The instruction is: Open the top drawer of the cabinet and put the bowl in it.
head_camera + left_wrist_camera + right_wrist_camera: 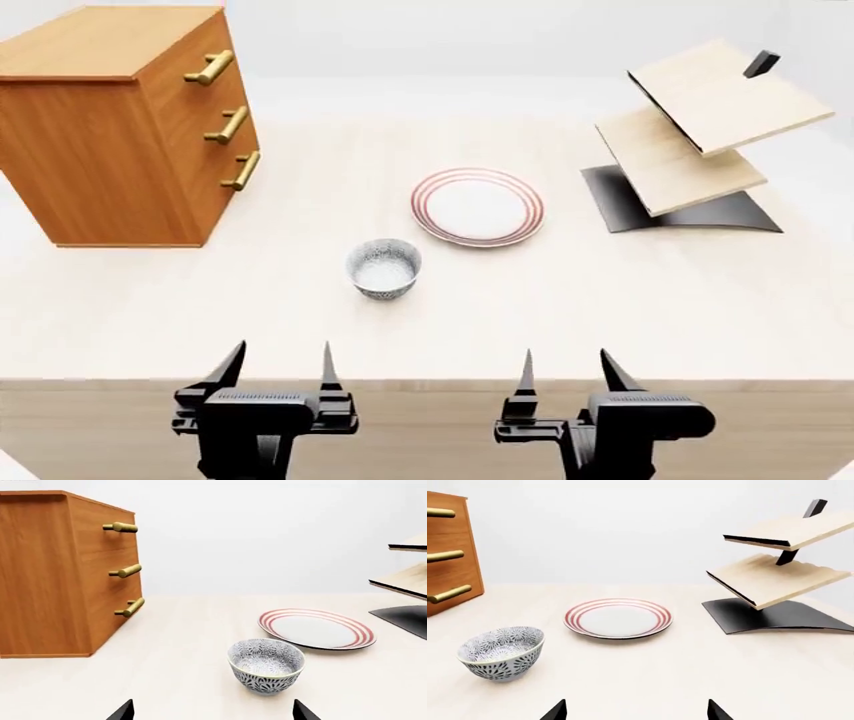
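Note:
The orange-brown cabinet (114, 125) stands at the far left of the table, all three drawers shut. The top drawer (200, 62) has a brass bar handle (210, 67); it shows in the left wrist view (121, 527) too. The speckled bowl (384, 268) sits upright on the table, left of centre, also in the left wrist view (265, 665) and the right wrist view (501, 653). My left gripper (278, 362) is open and empty at the table's near edge, short of the bowl. My right gripper (567, 368) is open and empty beside it.
A flat white plate with red rings (477, 206) lies behind and right of the bowl. A pale tilted-board rack on a black base (694, 140) stands at the far right. The pale wooden table (160, 300) ends just before the grippers.

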